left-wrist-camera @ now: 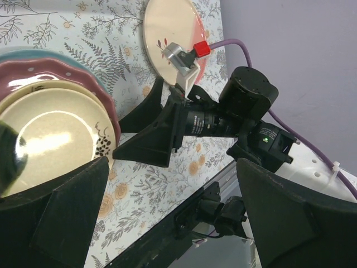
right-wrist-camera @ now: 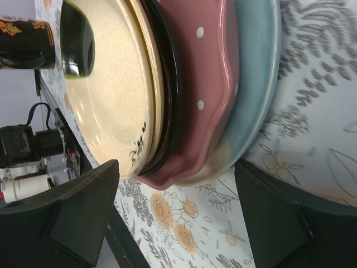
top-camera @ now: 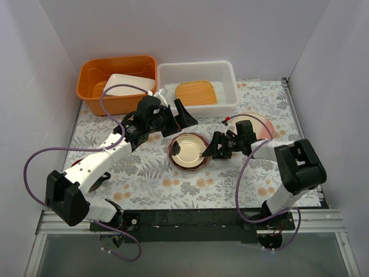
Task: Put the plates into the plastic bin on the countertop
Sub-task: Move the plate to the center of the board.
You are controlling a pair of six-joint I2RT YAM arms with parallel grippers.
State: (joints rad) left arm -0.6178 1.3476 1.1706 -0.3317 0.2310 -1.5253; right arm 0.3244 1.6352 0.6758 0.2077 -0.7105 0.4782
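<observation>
- Fern-printed table (top-camera: 144, 173) bears stacked plates (top-camera: 185, 151); one orange mat (top-camera: 196, 92) lies in the plastic bin (top-camera: 226, 72).
- Left end effector (top-camera: 183, 114): fingers apart.
- Right end effector (top-camera: 209, 146): fingers apart beside the stack.

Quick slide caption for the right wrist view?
Open right hand at the rim of the plate stack on the countertop.

No legible text for you here. Left wrist view: you'll see a short line of small white print (left-wrist-camera: 196, 121) on the black housing behind the right gripper (left-wrist-camera: 119, 139), too fine and blurred to read.
</observation>
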